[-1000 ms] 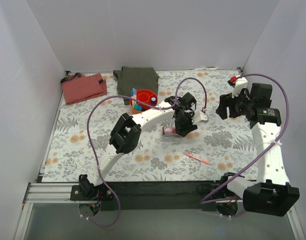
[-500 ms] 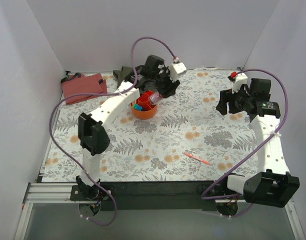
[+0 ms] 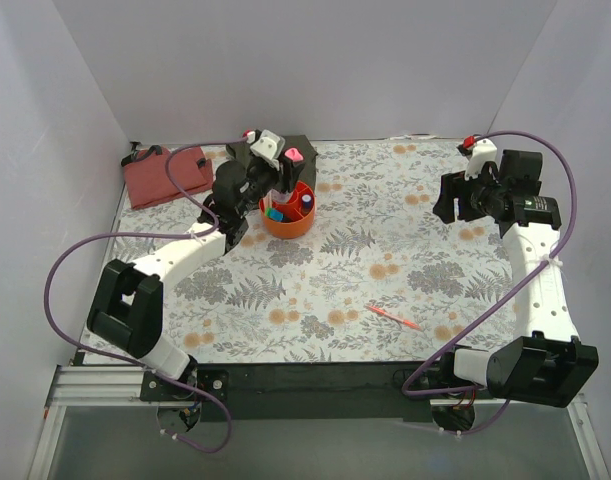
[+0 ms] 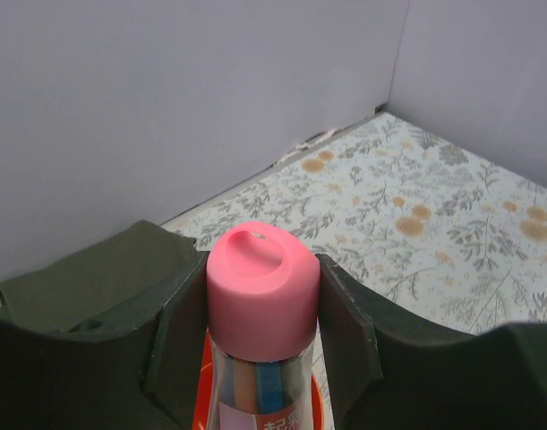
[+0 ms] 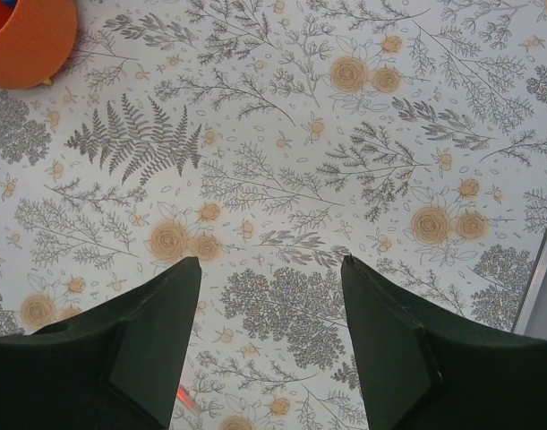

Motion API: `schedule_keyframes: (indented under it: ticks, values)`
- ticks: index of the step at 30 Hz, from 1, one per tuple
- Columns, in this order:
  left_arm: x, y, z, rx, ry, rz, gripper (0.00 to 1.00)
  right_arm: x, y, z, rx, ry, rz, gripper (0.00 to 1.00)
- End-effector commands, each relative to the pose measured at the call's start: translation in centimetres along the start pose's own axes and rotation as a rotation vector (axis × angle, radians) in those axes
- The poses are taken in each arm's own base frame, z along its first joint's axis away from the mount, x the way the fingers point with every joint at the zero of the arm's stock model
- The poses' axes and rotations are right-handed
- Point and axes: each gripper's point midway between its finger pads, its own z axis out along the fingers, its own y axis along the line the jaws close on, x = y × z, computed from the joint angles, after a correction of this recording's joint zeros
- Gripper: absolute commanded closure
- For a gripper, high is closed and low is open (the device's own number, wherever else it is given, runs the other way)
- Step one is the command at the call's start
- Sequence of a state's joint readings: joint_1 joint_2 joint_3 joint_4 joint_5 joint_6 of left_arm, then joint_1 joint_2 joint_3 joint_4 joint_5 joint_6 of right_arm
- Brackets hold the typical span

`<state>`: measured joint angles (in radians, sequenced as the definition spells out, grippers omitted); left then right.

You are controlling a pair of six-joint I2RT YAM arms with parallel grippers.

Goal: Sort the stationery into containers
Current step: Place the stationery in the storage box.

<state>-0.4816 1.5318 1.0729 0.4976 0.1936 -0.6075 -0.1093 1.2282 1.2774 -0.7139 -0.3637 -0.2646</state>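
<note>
My left gripper (image 3: pixel 288 172) is shut on the fat pink tube (image 3: pixel 295 156) and holds it upright, pink cap up, over the far part of the round orange bowl (image 3: pixel 288 224). In the left wrist view the cap (image 4: pixel 262 285) sits between my two fingers (image 4: pixel 185 331), with the bowl's orange rim (image 4: pixel 201 399) below. The bowl holds blue-capped markers (image 3: pixel 275 212) and a blue-grey cylinder (image 3: pixel 306 198). A thin orange-red pen (image 3: pixel 393 317) lies on the mat at the near right. My right gripper (image 3: pixel 448 205) is open and empty, high above the mat (image 5: pixel 269 262).
A folded red cloth (image 3: pixel 167 175) lies at the far left. A folded olive-green cloth (image 4: pixel 85 278) lies behind the bowl, partly hidden by my left arm. The bowl also shows in the right wrist view (image 5: pixel 27 40). White walls enclose the flowered mat.
My left gripper carried the pink tube from the mat's middle to the bowl, and the arm then swung left; it now holds the tube upright over the bowl. The right arm barely moved.
</note>
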Motion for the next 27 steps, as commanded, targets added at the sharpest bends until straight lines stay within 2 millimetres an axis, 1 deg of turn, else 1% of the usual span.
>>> schedule_keyframes:
  ticks: [1, 5, 8, 10, 11, 12, 13, 14, 16, 18, 19, 20, 25, 27]
  values:
    - [-9.0, 1.3, -0.5, -0.088, -0.381, -0.033, 1.00, -0.9, -0.3, -0.7, 0.027, -0.019, -0.014, 0.28]
    - [-9.5, 2.1, -0.1, -0.127, -0.418, -0.039, 1.00, 0.1, -0.7, -0.3, 0.041, 0.011, -0.018, 0.28]
    - [-9.6, 2.2, -0.4, -0.135, -0.445, -0.033, 1.00, 0.8, -0.9, 0.1, 0.045, 0.032, -0.021, 0.28]
    - [-8.3, 2.4, -0.7, -0.145, -0.441, -0.046, 1.00, 1.4, -1.0, 0.3, 0.045, 0.049, -0.020, 0.28]
    - [-8.4, 2.4, -0.9, -0.146, -0.471, -0.043, 1.00, 1.7, -1.1, 0.4, 0.050, 0.058, -0.020, 0.28]
    - [-7.2, 2.3, -1.2, -0.147, -0.464, -0.045, 1.00, 1.9, -1.1, 0.5, 0.046, 0.066, -0.021, 0.28]
    - [-6.9, 2.2, -1.4, -0.144, -0.479, -0.043, 1.00, 2.0, -1.0, 0.5, 0.042, 0.069, -0.022, 0.28]
    - [-7.3, 2.1, -1.7, -0.137, -0.530, -0.035, 1.00, 2.2, -0.8, 0.7, 0.029, 0.076, -0.023, 0.28]
    - [-6.5, 1.9, -2.0, -0.133, -0.545, -0.026, 1.00, 2.4, -0.8, 0.8, 0.022, 0.087, -0.022, 0.28]
    - [-6.4, 2.1, -2.1, -0.144, -0.558, -0.045, 1.00, 2.7, -0.9, 0.9, 0.020, 0.109, -0.019, 0.28]
    - [-5.7, 2.2, -2.1, -0.149, -0.547, -0.057, 1.00, 2.4, -1.1, 0.8, 0.026, 0.107, -0.032, 0.28]
    - [-5.8, 2.2, -2.3, -0.144, -0.560, -0.058, 1.00, 2.5, -1.2, 0.9, 0.027, 0.113, -0.036, 0.28]
    - [-3.8, 2.1, -1.9, -0.136, -0.550, -0.067, 1.00, 2.6, -1.6, 1.5, 0.029, 0.129, -0.041, 0.28]
    - [-3.0, 2.5, -1.7, -0.154, -0.553, -0.060, 1.00, 2.8, -1.6, 1.7, 0.020, 0.132, -0.039, 0.28]
